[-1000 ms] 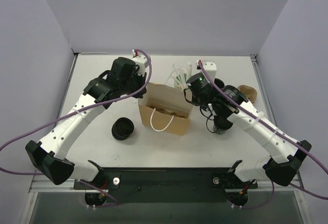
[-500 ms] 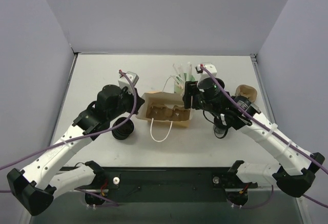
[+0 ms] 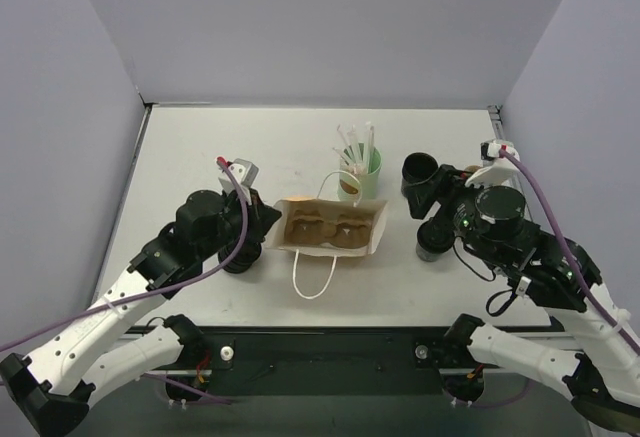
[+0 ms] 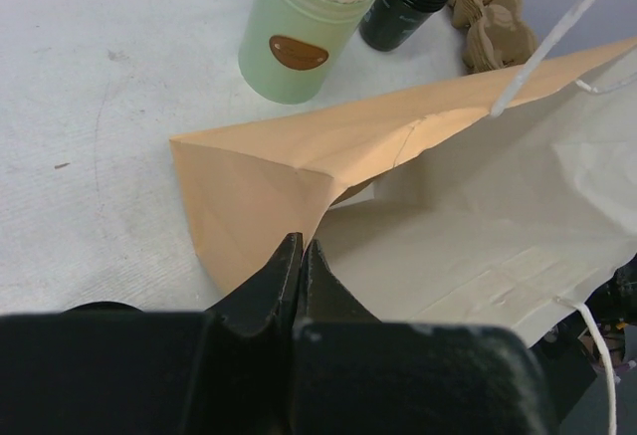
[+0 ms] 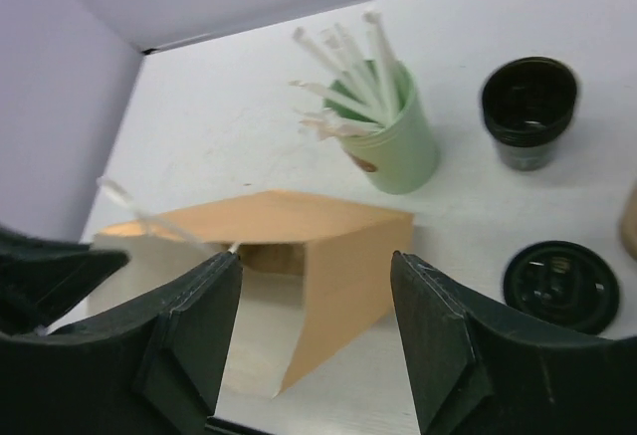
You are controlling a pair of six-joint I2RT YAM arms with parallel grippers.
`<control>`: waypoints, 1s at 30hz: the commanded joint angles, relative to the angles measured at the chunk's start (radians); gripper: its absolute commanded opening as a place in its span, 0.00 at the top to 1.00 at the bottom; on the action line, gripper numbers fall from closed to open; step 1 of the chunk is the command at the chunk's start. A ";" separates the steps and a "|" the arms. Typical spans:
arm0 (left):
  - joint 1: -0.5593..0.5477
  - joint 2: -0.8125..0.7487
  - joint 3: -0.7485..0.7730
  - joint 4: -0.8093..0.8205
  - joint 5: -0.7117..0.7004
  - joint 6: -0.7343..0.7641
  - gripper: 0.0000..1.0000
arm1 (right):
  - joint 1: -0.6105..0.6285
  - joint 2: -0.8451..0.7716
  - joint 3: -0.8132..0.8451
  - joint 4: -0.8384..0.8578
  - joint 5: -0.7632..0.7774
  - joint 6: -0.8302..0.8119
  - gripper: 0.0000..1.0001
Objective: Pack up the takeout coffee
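The takeout coffee [image 5: 557, 286] is standing upright with its lid on, on the table [image 3: 200, 147]. It is sitting just off the outer side of the right gripper's [image 5: 314, 266] right-hand finger, outside the jaws and touching neither finger. That gripper is hanging with its jaws spread wide and nothing between them.

Straight ahead of those open jaws the brown paper bag [image 3: 330, 225] is lying with its mouth open. A brown moulded tray [image 3: 325, 227] is showing inside it, and a white cord handle [image 3: 312, 277] is looping out on the near side. The bag is sitting apart from the coffee, to the gripper's left.

Beyond the bag, ahead and slightly right of the right gripper, a mint-green cup of white straws [image 5: 393, 141] is standing. Further right, an open black ribbed cup [image 5: 528, 111] is standing directly beyond the coffee.

The left gripper [image 4: 301, 251] is pointing at the bag's near corner with its fingers pressed together. Paper is caught between them.

Far ahead of it, past the green cup and the ribbed cup, a crumpled brown pulp piece [image 4: 493, 17] is lying. A black round stack [image 3: 240, 260] is sitting mostly hidden beneath the left arm.
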 commanded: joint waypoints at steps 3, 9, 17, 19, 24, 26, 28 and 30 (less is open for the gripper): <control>-0.009 -0.110 -0.070 0.041 0.012 -0.043 1.00 | -0.133 0.160 0.056 -0.223 0.192 -0.012 0.39; -0.012 -0.183 -0.126 0.004 0.012 -0.055 1.00 | -0.311 0.220 -0.052 -0.275 0.029 0.026 0.38; -0.015 -0.256 -0.169 -0.030 0.010 -0.084 1.00 | -0.472 0.215 -0.189 -0.286 -0.166 -0.024 0.31; -0.015 -0.259 -0.159 -0.050 0.010 -0.084 1.00 | -0.506 0.235 -0.197 -0.283 -0.229 -0.053 0.35; -0.015 -0.254 -0.144 -0.064 0.019 -0.076 1.00 | -0.511 0.249 -0.143 -0.263 -0.346 -0.096 0.43; -0.015 -0.254 -0.139 -0.064 0.019 -0.079 1.00 | -0.500 0.243 -0.108 -0.251 -0.422 -0.116 0.43; -0.015 -0.250 -0.139 -0.062 0.019 -0.085 1.00 | -0.485 0.235 -0.056 -0.251 -0.424 -0.136 0.43; -0.017 -0.257 -0.139 -0.062 0.019 -0.093 1.00 | -0.465 0.221 -0.028 -0.248 -0.449 -0.156 0.41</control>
